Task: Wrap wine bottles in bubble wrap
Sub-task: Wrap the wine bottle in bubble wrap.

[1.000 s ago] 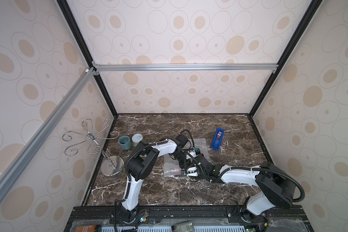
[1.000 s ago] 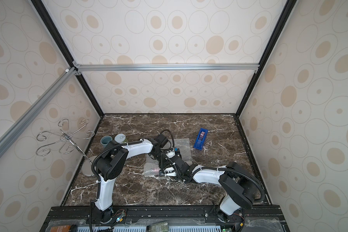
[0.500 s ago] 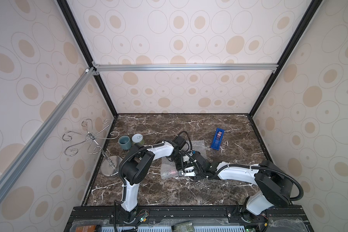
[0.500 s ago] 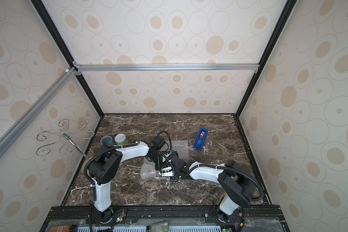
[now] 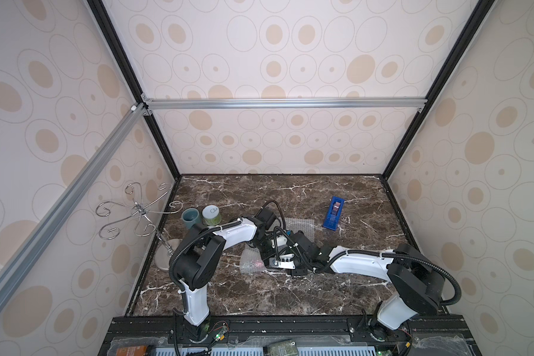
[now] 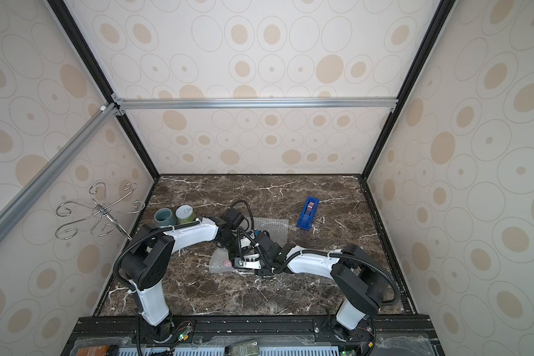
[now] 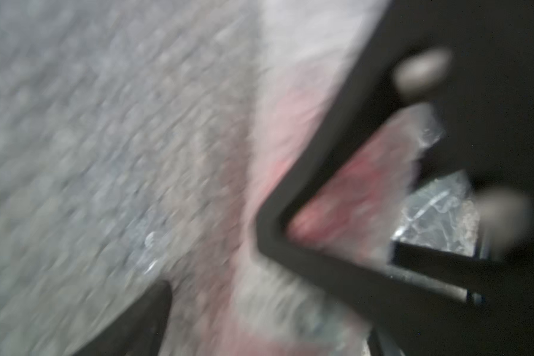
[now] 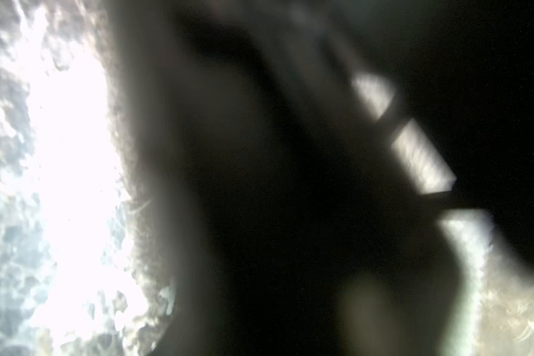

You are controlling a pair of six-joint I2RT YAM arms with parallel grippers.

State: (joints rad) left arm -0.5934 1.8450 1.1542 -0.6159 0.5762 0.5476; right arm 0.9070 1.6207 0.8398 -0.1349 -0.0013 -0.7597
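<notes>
Dark brown marble tabletop (image 5: 259, 302) with white veins, boxed in by walls (image 5: 275, 61) papered in beige ovals.

Going left to right:

- **Far left edge:** we see a chrome wire hook stand (image 5: 139, 212), its round base on the marble by the wall.
- **Just right of it:** a teal cup (image 5: 191, 217) and a green-and-white jar (image 5: 211, 214), both upright and side by side.
- **Left arm:** it reaches toward the middle, and the left gripper (image 5: 265, 250) hangs low over the bubble wrap (image 5: 249, 265). Its jaws are apart, but we cannot tell how wide the gap is. It is hard to see in both top views, and the left wrist view is smeared, showing two dark fingertips (image 7: 142, 317) beside the film.
- **Bubble wrap:** it shows as two patches in both top views. One is a bunched part on the near-left side of the grippers, the other a flat part (image 5: 301, 224) on the far side. The arms hide what lies between.
- **Bottle:** the bottle (image 5: 257, 263) lies inside the bunched part, seen only as a pink-red smudge through the film. The left wrist view shows the bottle (image 7: 346, 197) as the same pink blur under bubbles. Cap and neck are not visible.
- **Right gripper:** the right gripper (image 5: 280, 262) sits just right of that bundle, close against the left gripper. It stands about half open, but we cannot tell whether it pinches the wrap, and the right wrist view is mostly dark blur.
- **Far right:** a blue tape dispenser (image 5: 333, 213) stands on the marble, apart from the wrap.
</notes>
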